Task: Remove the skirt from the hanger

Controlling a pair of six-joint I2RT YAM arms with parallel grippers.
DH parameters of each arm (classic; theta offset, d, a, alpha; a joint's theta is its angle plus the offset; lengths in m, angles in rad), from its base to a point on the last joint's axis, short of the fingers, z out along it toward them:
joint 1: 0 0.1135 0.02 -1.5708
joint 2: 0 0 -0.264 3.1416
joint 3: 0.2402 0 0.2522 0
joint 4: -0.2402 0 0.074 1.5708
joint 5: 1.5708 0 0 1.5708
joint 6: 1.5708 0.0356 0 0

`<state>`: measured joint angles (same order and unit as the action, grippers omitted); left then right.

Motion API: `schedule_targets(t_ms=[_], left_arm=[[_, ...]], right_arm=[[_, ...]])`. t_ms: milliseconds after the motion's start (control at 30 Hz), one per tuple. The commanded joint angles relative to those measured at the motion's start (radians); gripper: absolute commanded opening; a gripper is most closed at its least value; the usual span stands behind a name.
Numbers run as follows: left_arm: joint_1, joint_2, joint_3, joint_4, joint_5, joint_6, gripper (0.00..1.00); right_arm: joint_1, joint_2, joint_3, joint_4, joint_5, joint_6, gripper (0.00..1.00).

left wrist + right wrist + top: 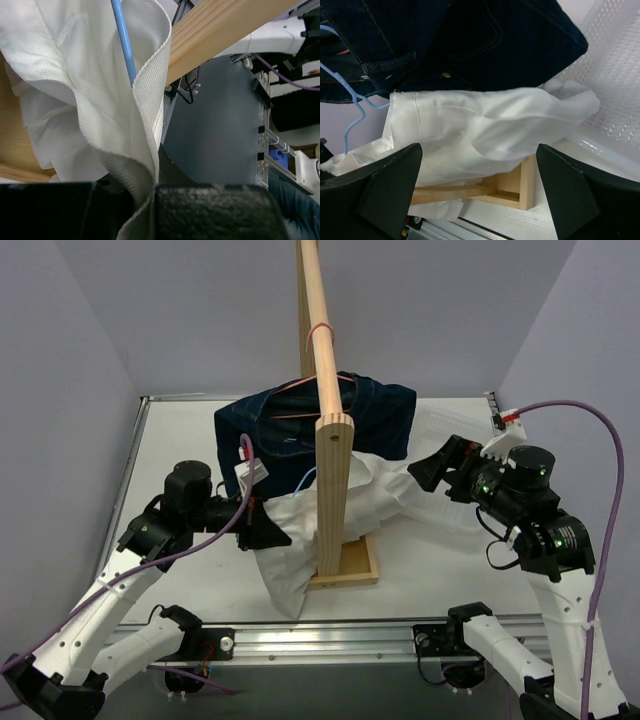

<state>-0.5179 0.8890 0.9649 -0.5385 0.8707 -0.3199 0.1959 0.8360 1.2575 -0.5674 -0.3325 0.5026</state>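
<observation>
Left gripper (144, 201) pinching woven white skirt (75, 85) hem, right gripper (479, 167) spread (blocky, matte black), thin blue hanger (123, 40)

White skirt (293, 552) is hanging crumpled and bunched low around the wooden stand (332, 490) post, spreading out right beneath the dark denim garment (385, 420). Thin light-blue hanger (124, 45) is sticking up out of its folds.

Looking like a robotics lab test cell: plain grey panel walls (70, 380) boxing in a white desk (190, 590), aluminium rail (330, 640) running along the near edge, purple cable (619, 490) trailing off.
</observation>
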Motion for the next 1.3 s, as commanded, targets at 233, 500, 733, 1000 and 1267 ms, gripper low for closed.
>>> schedule_targets(t_ms=[233,500,733,1000,1267], left_arm=[[-0.157,0.048,0.132,0.017,0.011,0.076,0.02],[-0.152,-0.047,0.176,-0.069,-0.18,0.067,0.02],[-0.154,-0.173,0.117,0.095,-0.109,-0.004,0.02],[-0.157,-0.053,0.113,0.083,-0.016,0.01,0.02],[-0.192,0.031,0.109,0.149,0.016,0.013,0.02]], right_arm=[[-0.003,0.112,0.075,0.141,-0.126,0.016,0.82],[-0.003,0.138,0.074,0.215,-0.186,0.057,0.75],[-0.003,0.121,0.046,0.219,-0.188,0.059,0.75],[-0.003,0.107,0.052,0.221,-0.189,0.06,0.75],[-0.001,0.121,0.08,0.219,-0.186,0.05,0.75]])
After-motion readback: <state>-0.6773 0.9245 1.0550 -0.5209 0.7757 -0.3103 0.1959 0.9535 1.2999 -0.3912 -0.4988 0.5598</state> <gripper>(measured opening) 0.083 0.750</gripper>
